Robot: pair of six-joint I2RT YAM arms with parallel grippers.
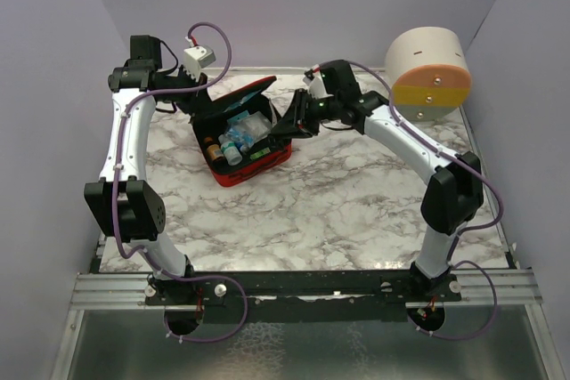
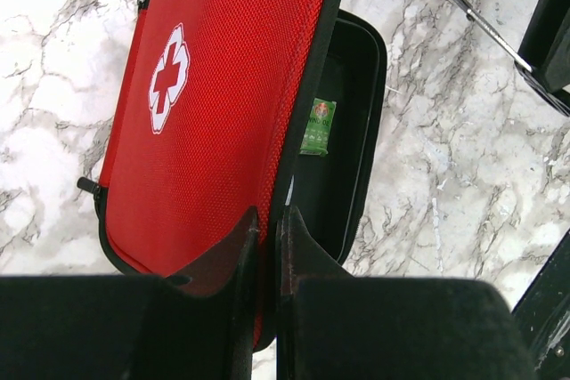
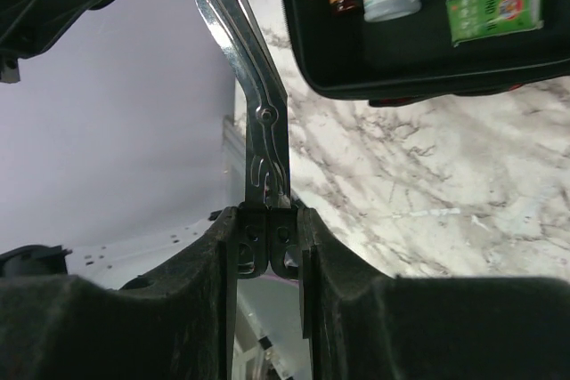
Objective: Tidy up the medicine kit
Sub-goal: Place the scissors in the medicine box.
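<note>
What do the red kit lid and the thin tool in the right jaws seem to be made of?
Medicine kit lid: woven red fabric, matte; a fine mesh weave shows. Thin tool: likely steel, polished; silvery, with bright reflections and a rivet.

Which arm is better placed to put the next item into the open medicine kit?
Right. The right gripper is shut on a metal tool just beside the medicine kit, while the left gripper is pinching the lid up, so it looks occupied.
</note>
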